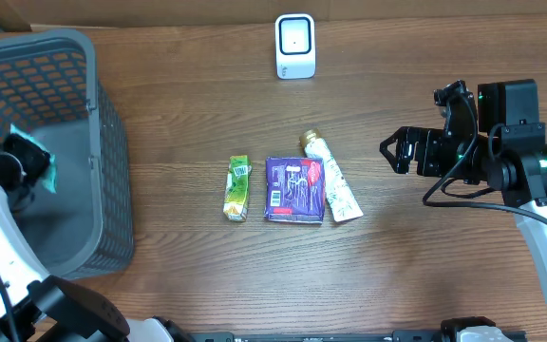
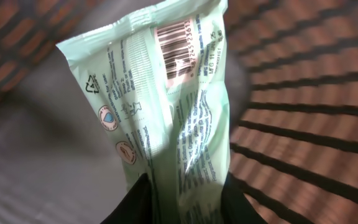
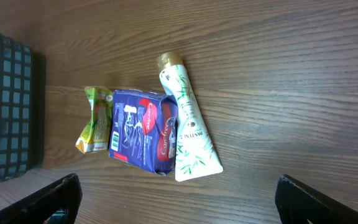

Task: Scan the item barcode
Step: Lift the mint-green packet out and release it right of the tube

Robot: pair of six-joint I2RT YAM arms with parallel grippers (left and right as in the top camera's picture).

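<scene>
While the left gripper [image 2: 185,202] clamped one end of the mint-green packet [image 2: 179,112] inside the grey basket [image 1: 112,171], the packet's long axis ran straight out from the fingers, with the barcode [image 2: 179,50] at the far end. The right gripper [image 1: 395,152] stood wide open.

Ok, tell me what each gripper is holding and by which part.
The left gripper pinches the pale green packet by the end opposite its barcode. The right gripper is open and holds nothing.

Grey basket [image 1: 112,176], yellow-green sachet [image 1: 238,189], purple packet [image 1: 294,189], white tube [image 1: 333,183], wooden table [image 1: 207,95]
</scene>
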